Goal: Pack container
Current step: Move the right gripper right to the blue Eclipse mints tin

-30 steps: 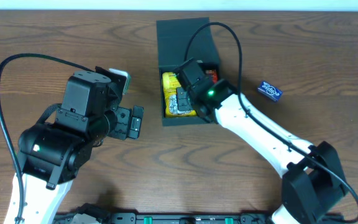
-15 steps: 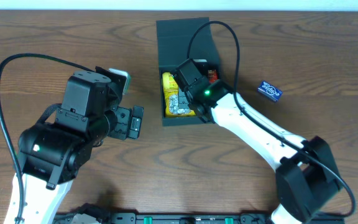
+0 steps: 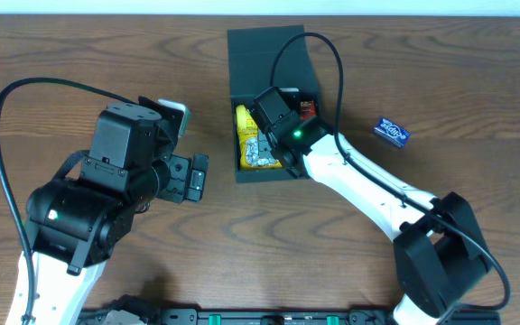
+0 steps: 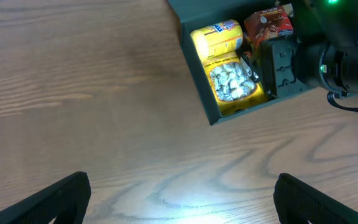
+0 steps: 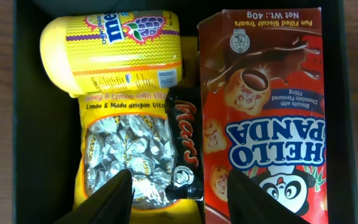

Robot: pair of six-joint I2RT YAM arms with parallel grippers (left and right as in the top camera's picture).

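Note:
The black container (image 3: 242, 54) sits at the back middle of the table with its flap lid open to the rear. It holds a yellow bottle (image 5: 117, 53), a yellow bag of foil sweets (image 5: 120, 146), a Mars bar (image 5: 185, 143) and a red Hello Panda box (image 5: 272, 106). My right gripper (image 5: 178, 199) hovers open just above the Mars bar, holding nothing; it shows over the box in the overhead view (image 3: 273, 113). My left gripper (image 4: 179, 199) is open and empty above bare table, left of the container (image 4: 194, 74).
A small blue packet (image 3: 391, 133) lies on the wood table to the right of the container. The left arm's body (image 3: 106, 199) fills the front left. The right arm's cable arches over the container lid.
The right gripper has shifted slightly toward the back and left over the container. The left arm has not moved.

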